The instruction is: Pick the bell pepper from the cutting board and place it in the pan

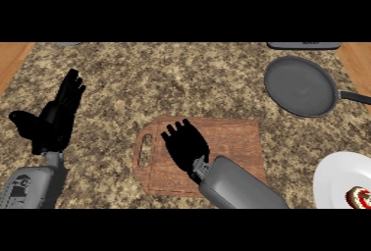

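Open right hand (pixel 187 143) hovers over brown wooden cutting board (pixel 239 144), centre frame.
No bell pepper shows; round dark-grey metal pan (pixel 301 86) lies upper right.

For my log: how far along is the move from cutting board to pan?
Done: nothing; the pan holds nothing. In hand: the right hand hovers over the cutting board, fingers partly curled; no pepper shows, perhaps hidden beneath. To do: grasp, carry, place. The left hand rests open at left.

On counter (pixel 145 83): cutting board (pixel 239 142) at centre; pan (pixel 301 86) behind it, rightward; plate (pixel 334 174) front right.
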Controlling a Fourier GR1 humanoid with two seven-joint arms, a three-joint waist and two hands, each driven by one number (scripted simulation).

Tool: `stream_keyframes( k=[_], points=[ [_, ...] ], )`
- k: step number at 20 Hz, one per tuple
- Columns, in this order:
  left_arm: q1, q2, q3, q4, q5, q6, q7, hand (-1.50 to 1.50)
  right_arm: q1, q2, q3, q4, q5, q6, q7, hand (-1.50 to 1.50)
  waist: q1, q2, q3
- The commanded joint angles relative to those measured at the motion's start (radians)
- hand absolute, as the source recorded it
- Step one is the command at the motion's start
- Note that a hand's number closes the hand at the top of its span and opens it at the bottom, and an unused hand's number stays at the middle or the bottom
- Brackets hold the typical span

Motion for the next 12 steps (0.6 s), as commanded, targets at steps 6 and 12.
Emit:
stream_keyframes(
  k=[6,12],
  points=[
    [-0.031,0.003,0.047,0.114,0.007,-0.053,-0.061,0.0,0.02,0.007,0.062,0.035,-0.033,0.006,0.036,-1.5,-0.002,0.0,0.0],
    [-0.039,0.002,0.053,0.077,-0.004,-0.039,-0.024,0.0,-0.045,0.004,0.04,0.154,0.038,-0.039,-0.2,1.5,-0.002,0.001,0.0]
  ],
)
